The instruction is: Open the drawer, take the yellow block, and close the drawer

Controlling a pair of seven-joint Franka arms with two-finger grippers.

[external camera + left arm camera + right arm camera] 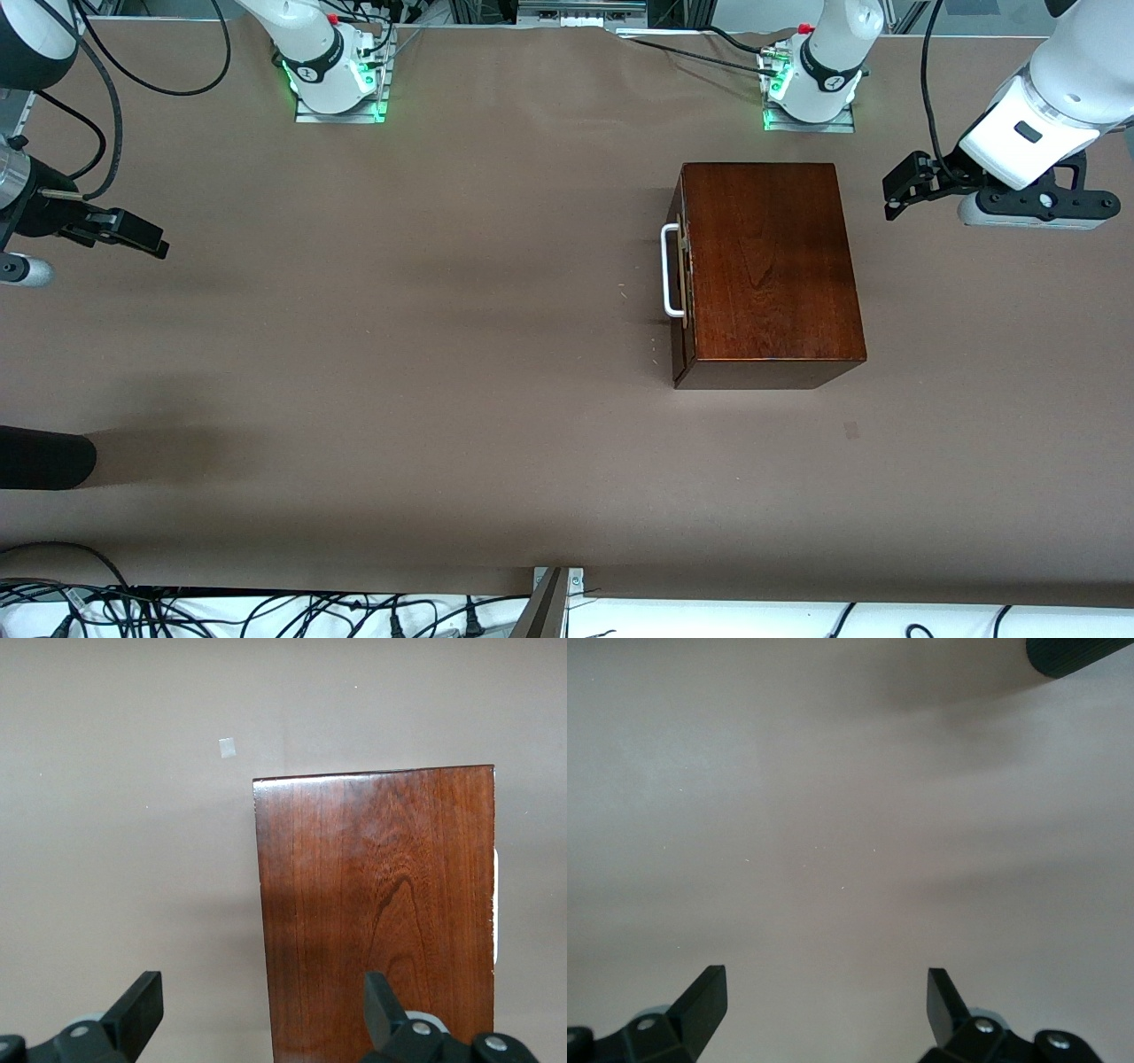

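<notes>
The dark mahogany box (769, 270) stands on the table toward the left arm's end. Its drawer (680, 275) is pushed in, with the white bar handle (671, 270) facing the right arm's end. The yellow block is hidden. My left gripper (899, 190) hangs open in the air beside the box, at the side away from the handle. In the left wrist view the left gripper (261, 992) looks down on the box top (376, 912), nothing between its fingers. My right gripper (142, 235) waits open at the right arm's end, and the right wrist view shows the right gripper (824, 988) over bare table.
A black rounded object (44, 456) pokes in at the right arm's end of the table, seen also in the right wrist view (1081, 656). A small pale patch (850, 430) marks the table nearer the front camera than the box. Cables (266, 611) lie along the near edge.
</notes>
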